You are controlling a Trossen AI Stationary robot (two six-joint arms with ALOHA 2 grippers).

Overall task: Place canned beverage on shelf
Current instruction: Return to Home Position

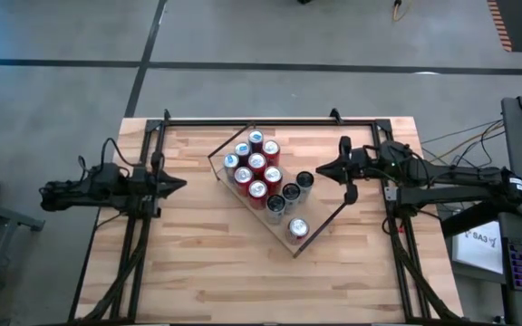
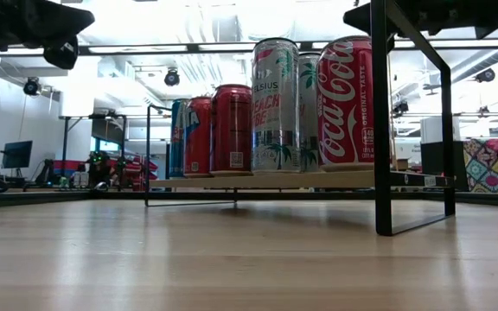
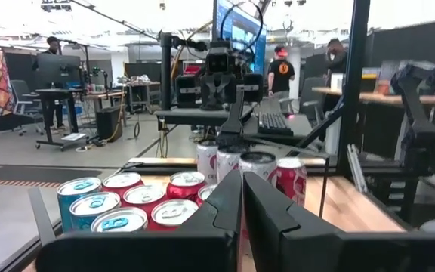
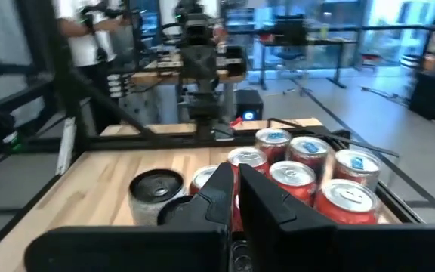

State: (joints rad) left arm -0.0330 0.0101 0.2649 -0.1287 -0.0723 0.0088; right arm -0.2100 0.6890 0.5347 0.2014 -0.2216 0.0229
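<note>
High view puts the shelf (image 1: pixel 318 215) at the middle of the table (image 1: pixel 207 272), turned cornerwise. The cans (image 1: pixel 259 172) are packed toward its 11 o'clock end, and one lone can (image 1: pixel 297 228) stands toward 5 o'clock. Left gripper (image 1: pixel 178 184) hovers at the shelf's 9 o'clock, well apart; right gripper (image 1: pixel 323 168) hovers at 3 o'clock, near the cluster's edge. Each wrist view shows its own fingers (image 3: pixel 221 208) (image 4: pixel 217 193) drawn together, holding nothing. I judge the cans stiff and fairly heavy if full, but thin-walled and smooth — a hard squeeze would dent, a light one slip. The best hold is across the mid-body from the side. Packed neighbours leave little finger room, and the tall slim ones would tip easily.
</note>
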